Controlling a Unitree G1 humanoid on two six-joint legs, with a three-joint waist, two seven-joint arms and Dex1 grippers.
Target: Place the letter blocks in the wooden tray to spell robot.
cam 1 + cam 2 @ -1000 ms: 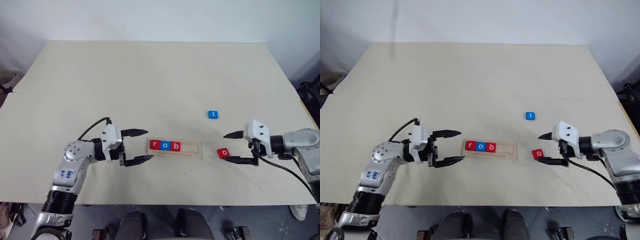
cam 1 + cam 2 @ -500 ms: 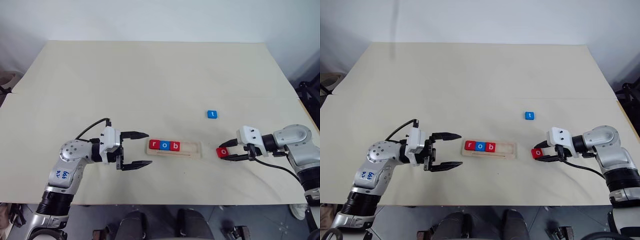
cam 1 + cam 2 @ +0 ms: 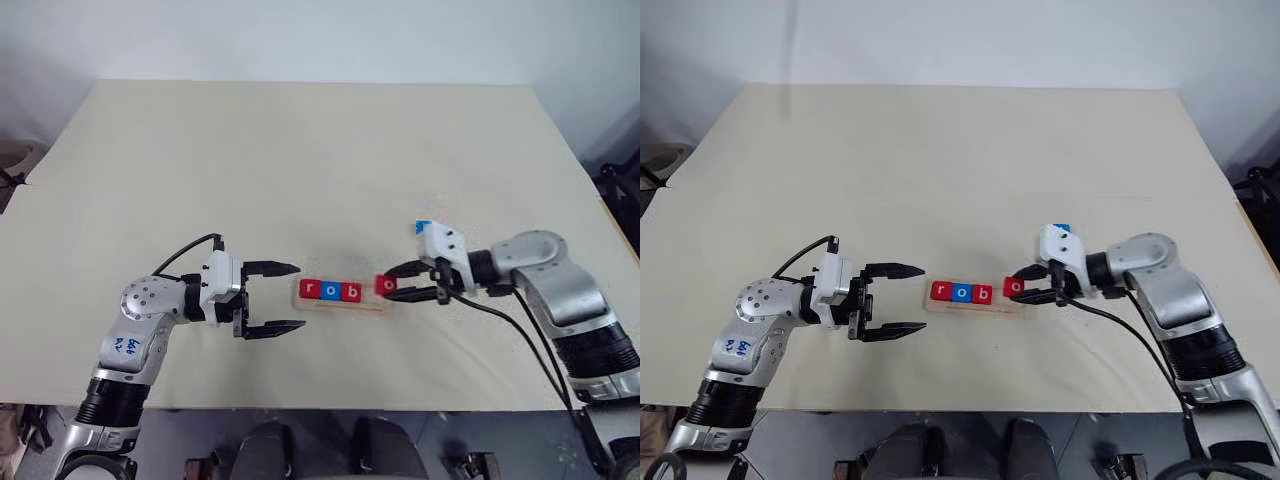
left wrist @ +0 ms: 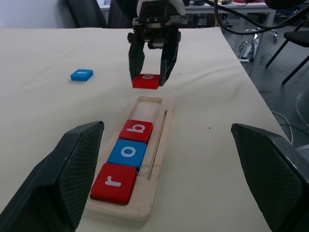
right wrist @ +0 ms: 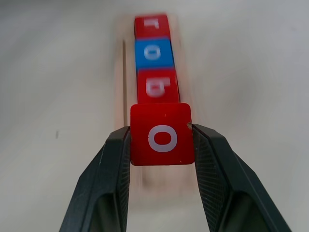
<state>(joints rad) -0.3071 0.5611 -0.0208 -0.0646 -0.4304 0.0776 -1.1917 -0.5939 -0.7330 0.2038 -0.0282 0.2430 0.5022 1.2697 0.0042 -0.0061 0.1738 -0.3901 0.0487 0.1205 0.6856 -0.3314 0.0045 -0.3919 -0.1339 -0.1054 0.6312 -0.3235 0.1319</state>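
A pale bench carries the wooden tray, which holds the red r, blue o and red b side by side. The right gripper has its jaws clamped on the red o tile, held above the tray's empty end. The blue t tile lies apart on the bench. The left gripper hangs beside the tray's r end, jaws spread wide and empty.

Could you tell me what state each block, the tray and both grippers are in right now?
wooden tray: holds r, o, b; two slots free.
red o block: gripped, raised over the tray's free end.
blue t block: loose on the table.
right gripper: shut on the red o block.
left gripper: open, empty.
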